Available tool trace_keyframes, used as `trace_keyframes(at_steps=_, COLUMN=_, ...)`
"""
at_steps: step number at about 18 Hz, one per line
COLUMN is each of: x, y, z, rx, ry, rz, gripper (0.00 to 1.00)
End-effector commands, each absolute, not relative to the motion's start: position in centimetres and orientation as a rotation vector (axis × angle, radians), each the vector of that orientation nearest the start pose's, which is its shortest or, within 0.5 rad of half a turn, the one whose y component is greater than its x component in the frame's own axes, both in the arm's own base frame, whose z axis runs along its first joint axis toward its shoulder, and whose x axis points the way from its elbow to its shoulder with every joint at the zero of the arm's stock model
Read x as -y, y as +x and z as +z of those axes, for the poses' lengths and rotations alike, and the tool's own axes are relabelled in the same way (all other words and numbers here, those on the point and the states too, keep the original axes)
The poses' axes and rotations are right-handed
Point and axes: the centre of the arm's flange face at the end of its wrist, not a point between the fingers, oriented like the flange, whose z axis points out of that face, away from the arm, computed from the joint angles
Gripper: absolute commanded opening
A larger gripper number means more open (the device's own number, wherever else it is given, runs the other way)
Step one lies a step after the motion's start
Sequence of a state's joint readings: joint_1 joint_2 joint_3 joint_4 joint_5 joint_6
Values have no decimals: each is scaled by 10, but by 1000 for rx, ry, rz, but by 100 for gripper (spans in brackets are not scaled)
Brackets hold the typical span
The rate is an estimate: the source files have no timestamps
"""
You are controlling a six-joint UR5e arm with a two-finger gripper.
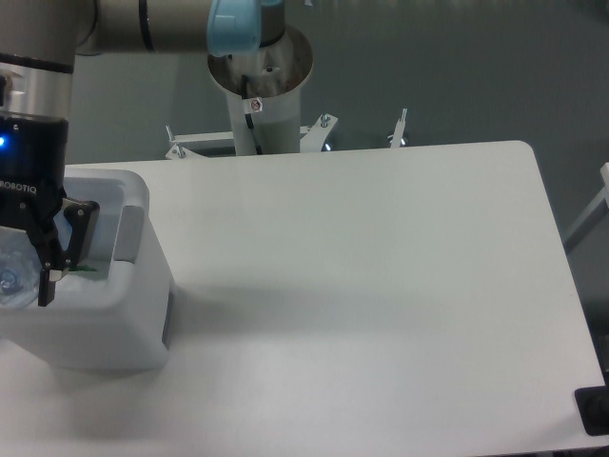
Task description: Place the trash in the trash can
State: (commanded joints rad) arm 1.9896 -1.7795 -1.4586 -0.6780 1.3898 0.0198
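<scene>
Fingers point(46, 252) on my gripper point(19, 276) are gripping the clear bottle point(14, 271), which is hanging between them at the frame's left edge, above the trash can point(133, 314) mouth on the desk point(381, 286). A green sliver just beside the fingers may be the pouch. I'm judging this the drop step; next I'm needing to release.
</scene>
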Motion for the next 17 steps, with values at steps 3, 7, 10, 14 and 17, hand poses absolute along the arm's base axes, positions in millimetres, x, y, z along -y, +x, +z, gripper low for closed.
trace_keyframes(at_steps=3, x=-611, y=-109, z=548, rx=346, ry=-2303, rz=23, gripper=100)
trace_keyframes(at_steps=7, x=-573, y=-173, z=582, rx=433, ry=-2250, rz=222, gripper=100)
trace_keyframes(at_steps=10, x=-548, y=-234, z=581, rx=493, ry=-2276, rz=411, gripper=100)
trace_keyframes(at_steps=14, x=-511, y=-303, z=540, rx=481, ry=-2394, rz=527, gripper=100)
trace_keyframes(at_steps=17, x=-498, y=-322, z=524, rx=450, ry=-2442, rz=555, gripper=100)
